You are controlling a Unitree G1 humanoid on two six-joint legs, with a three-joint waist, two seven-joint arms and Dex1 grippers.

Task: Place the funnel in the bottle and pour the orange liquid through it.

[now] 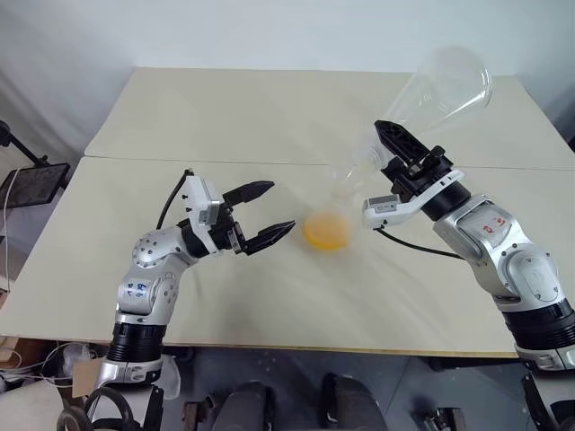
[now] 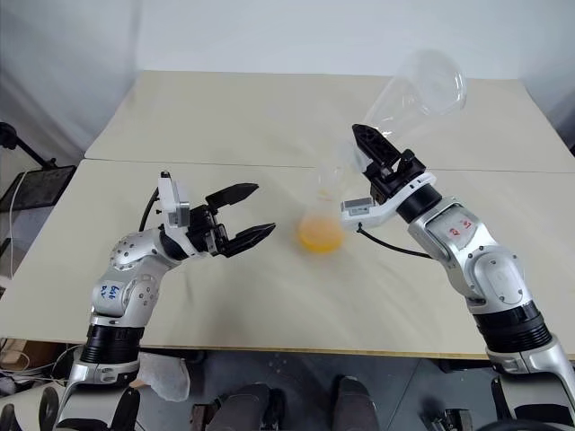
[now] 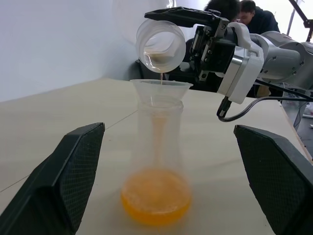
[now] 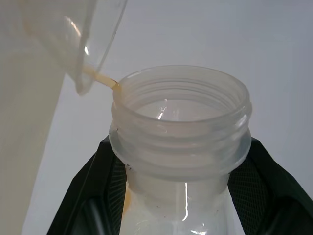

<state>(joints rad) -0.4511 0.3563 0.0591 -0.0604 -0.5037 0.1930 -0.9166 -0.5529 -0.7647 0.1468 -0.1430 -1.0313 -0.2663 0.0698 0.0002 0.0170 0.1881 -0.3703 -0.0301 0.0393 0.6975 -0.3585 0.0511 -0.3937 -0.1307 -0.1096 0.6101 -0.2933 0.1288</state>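
Funnel [image 3: 160,91] seated in bottle [image 3: 157,147]; orange liquid [image 3: 155,199] nearly all through; right claw [image 1: 395,157] clamps the upended flask [image 1: 445,90]; left claw [image 1: 267,214] gapes empty

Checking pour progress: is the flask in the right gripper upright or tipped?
Tipped: the flask slants mouth-down over the funnel, and a thin orange liquid stream runs from it.

Small arm markings [image 1: 492,229], perhaps labels, are too blurred to read.

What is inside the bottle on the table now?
Orange liquid pools at the bottom of the bottle; the funnel sits in its neck. Nothing else shows inside.
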